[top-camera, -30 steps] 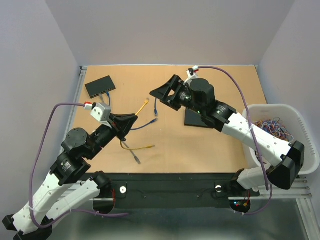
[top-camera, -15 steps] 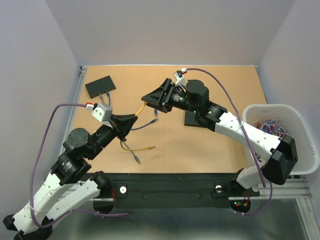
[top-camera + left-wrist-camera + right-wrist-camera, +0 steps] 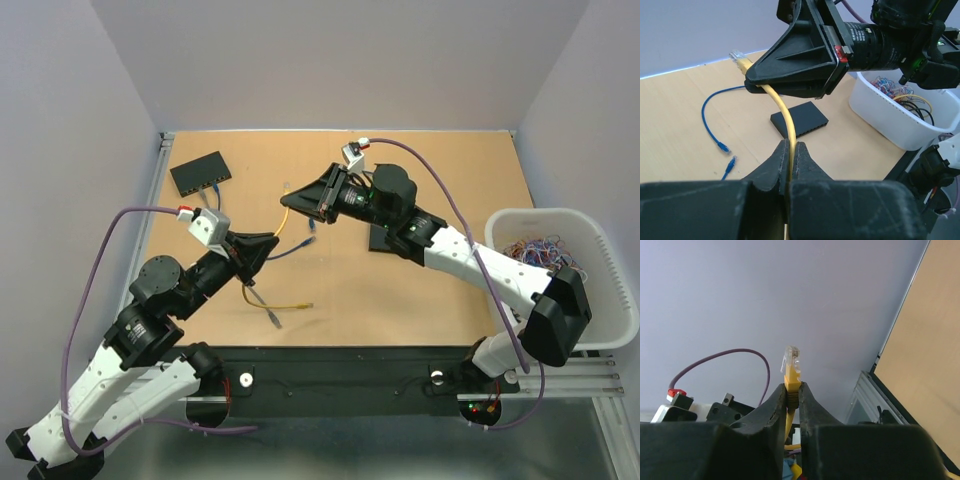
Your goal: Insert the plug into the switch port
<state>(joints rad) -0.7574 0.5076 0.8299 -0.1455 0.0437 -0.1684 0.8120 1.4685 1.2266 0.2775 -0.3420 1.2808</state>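
Observation:
A yellow cable [image 3: 281, 219] is strung in the air between both grippers. My left gripper [image 3: 790, 146] is shut on the cable's middle stretch, and in the top view it [image 3: 270, 243] sits left of centre. My right gripper [image 3: 792, 388] is shut on the yellow boot just below the clear plug [image 3: 792, 359], which sticks out past the fingertips. In the left wrist view that plug [image 3: 737, 55] pokes out beside the right gripper [image 3: 751, 82]. The black switch [image 3: 200, 172] lies at the far left corner, with a grey and a blue lead at its front.
A second black box [image 3: 800, 119] lies under my right arm. A loose blue cable [image 3: 715, 115] lies on the wooden table, and the other end of the yellow cable hangs over it. At the right stands a white bin [image 3: 545, 212] of coloured cables.
My right gripper has swung left to the raised end of the yellow cable and closed on it just below the plug. The left gripper has kept its grip, shifting slightly.

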